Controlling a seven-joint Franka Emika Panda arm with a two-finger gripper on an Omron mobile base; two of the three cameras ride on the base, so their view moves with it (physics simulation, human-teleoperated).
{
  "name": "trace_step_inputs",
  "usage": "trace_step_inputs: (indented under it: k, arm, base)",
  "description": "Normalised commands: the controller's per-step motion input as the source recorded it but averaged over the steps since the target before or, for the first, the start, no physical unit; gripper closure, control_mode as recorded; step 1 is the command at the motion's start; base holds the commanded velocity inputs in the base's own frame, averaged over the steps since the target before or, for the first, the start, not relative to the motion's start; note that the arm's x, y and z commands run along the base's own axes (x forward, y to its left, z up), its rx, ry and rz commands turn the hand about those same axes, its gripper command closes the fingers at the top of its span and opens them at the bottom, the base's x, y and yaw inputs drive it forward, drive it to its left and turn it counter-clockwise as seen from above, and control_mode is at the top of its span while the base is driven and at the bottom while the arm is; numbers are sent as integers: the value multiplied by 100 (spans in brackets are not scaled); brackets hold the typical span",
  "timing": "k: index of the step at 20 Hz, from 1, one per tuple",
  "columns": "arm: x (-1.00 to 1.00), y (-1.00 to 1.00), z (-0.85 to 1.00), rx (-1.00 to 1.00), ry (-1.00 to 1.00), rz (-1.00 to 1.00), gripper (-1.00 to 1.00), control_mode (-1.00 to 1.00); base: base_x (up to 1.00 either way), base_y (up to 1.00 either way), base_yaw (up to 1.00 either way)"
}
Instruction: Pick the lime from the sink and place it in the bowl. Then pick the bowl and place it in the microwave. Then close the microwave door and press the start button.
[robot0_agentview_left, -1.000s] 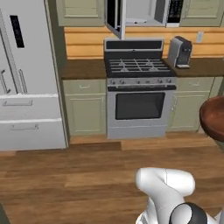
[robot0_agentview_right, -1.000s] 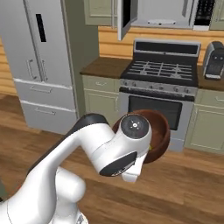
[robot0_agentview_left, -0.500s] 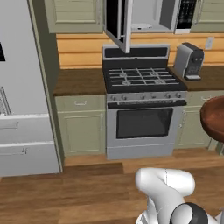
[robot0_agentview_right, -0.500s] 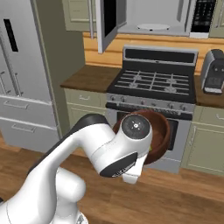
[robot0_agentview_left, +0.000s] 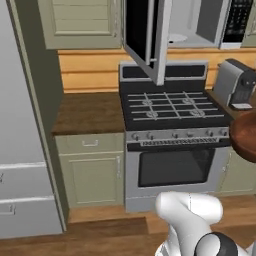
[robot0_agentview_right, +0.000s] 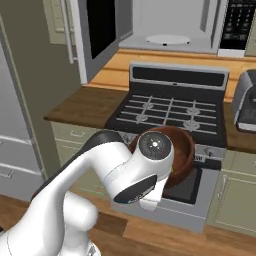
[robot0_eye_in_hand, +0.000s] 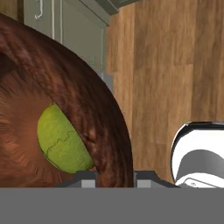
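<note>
Above the black-topped gas range (robot0_agentview_right: 170, 115), the wide silver-grey microwave (robot0_agentview_right: 170, 25) is standing with its black glass door (robot0_agentview_left: 145, 35) swung out leftward, its cavity and white turntable exposed. Below it, the end effector (robot0_eye_in_hand: 114, 177) is gripping the rim of the round reddish-brown wooden bowl (robot0_agentview_right: 181, 150), its fingers clamped together on that edge. The small green lime (robot0_eye_in_hand: 61, 140) is sitting inside the bowl against its wall. Open air is separating the bowl's rim from the microwave's lower edge.
</note>
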Motion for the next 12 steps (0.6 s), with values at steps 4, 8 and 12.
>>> trace_step_inputs:
  k: [4,8,12]
  arm:
    - [0,0,0,0,0,0,100,100]
    - [0,0,0,0,0,0,100,100]
    - [0,0,0,0,0,0,100,100]
  base:
    - [100,-36,0]
    - [100,-37,0]
    - [91,-41,-2]
